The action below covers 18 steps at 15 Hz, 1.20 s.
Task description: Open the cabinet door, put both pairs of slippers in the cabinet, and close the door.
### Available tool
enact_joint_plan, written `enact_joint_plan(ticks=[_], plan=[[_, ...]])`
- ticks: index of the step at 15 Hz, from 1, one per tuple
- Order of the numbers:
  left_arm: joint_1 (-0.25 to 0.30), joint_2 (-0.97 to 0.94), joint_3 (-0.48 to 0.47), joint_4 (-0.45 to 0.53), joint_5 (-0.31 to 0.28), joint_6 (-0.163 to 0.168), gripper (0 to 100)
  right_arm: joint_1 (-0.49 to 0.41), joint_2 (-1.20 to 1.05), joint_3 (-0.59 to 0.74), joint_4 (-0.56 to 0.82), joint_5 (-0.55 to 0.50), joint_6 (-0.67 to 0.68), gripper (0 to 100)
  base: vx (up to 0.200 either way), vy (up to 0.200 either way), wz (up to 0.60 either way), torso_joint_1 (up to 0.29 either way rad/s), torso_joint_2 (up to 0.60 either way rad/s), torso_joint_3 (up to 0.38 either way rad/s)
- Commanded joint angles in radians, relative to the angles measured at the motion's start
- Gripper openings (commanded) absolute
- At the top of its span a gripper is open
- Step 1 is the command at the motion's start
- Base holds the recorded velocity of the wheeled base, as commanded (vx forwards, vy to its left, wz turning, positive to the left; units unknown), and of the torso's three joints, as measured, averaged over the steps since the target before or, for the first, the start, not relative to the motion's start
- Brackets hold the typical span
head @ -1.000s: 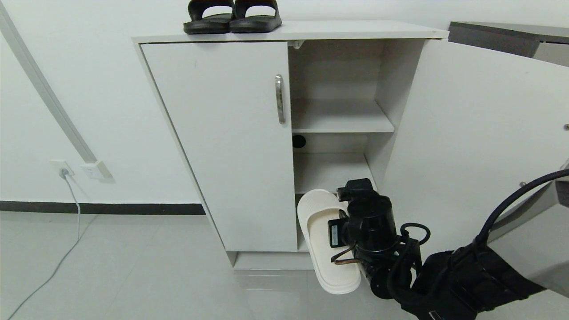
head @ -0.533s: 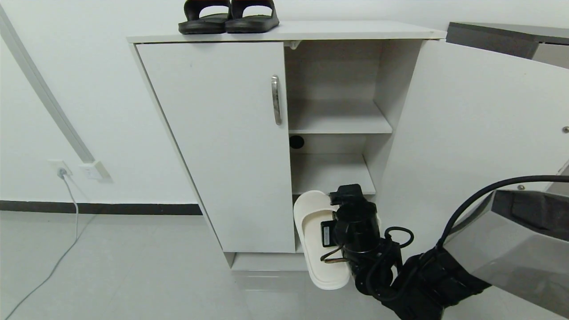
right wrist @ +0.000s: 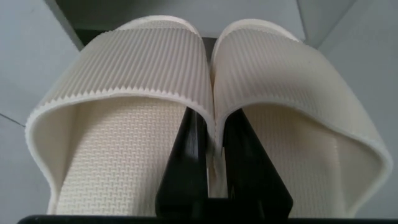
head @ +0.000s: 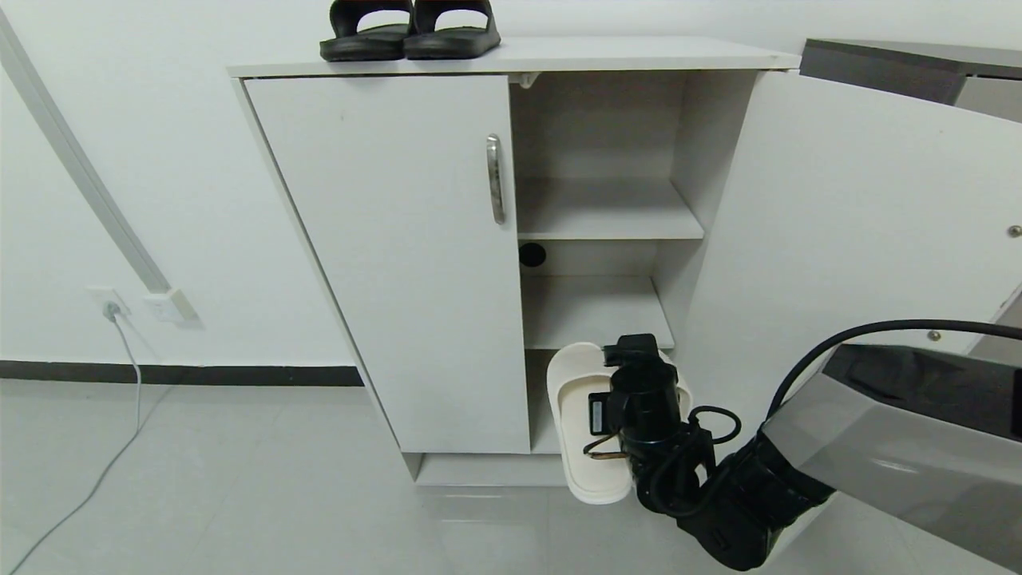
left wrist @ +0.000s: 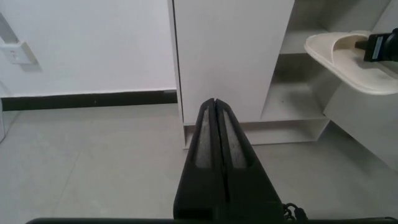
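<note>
Cabinet: the cabinet (head: 607, 52) stood against the far wall. Its right door (head: 838, 239) was swung wide open, so the first step looked done. The left door (head: 383, 255) was shut.
White slippers: the pair (head: 581, 431) hung side by side in the air at the mouth of the lowest compartment (left wrist: 292, 102). The toes pointed in and the heels were out over the floor. They rested on no shelf.
Right pincer: the right pincer (right wrist: 214, 163) pinched the two inner strap edges of the white slippers together between its fingers.
Black slippers: the second pair (head: 411, 32) sat on the cabinet's top surface at the far left, untouched.
Left pincer: the left pincer (left wrist: 213, 109) was pressed together on nothing, low over the floor, left of the cabinet and nearer.
Progress: roughly a third along, by my judgement. The door was open and the first pair was on the point of going in.
Left to do: set down and release the white pair, fetch and stow the black pair, and shut the right door.
</note>
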Motion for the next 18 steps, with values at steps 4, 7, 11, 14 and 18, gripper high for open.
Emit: enact_joint_plan(ticks=[4,7,11,14,18], plan=[[0.001,0.002,0.000,0.000,0.000,0.000,0,-0.007,0.026,-0.034,-0.002,0.002,-0.006,0,0.000,0.000,0.00,0.001,0.00,-0.029],[0.001,0.002,0.000,0.000,-0.001,0.000,0,-0.008,0.026,-0.051,-0.002,0.002,-0.012,0,0.000,0.000,0.00,0.002,0.00,-0.173],[0.001,0.002,0.000,0.000,-0.001,0.000,0,-0.008,0.023,-0.059,-0.004,0.000,-0.049,0,0.000,0.000,0.00,0.006,0.00,-0.198],[0.001,0.002,0.000,0.000,0.000,0.000,0,-0.013,0.024,-0.060,-0.068,-0.001,-0.092,0,0.000,0.000,0.00,-0.001,0.00,-0.198],[0.001,0.002,0.000,0.000,0.000,0.000,0,-0.017,0.026,-0.045,-0.274,-0.012,-0.214,0,0.000,0.000,0.00,0.006,0.00,-0.190]])
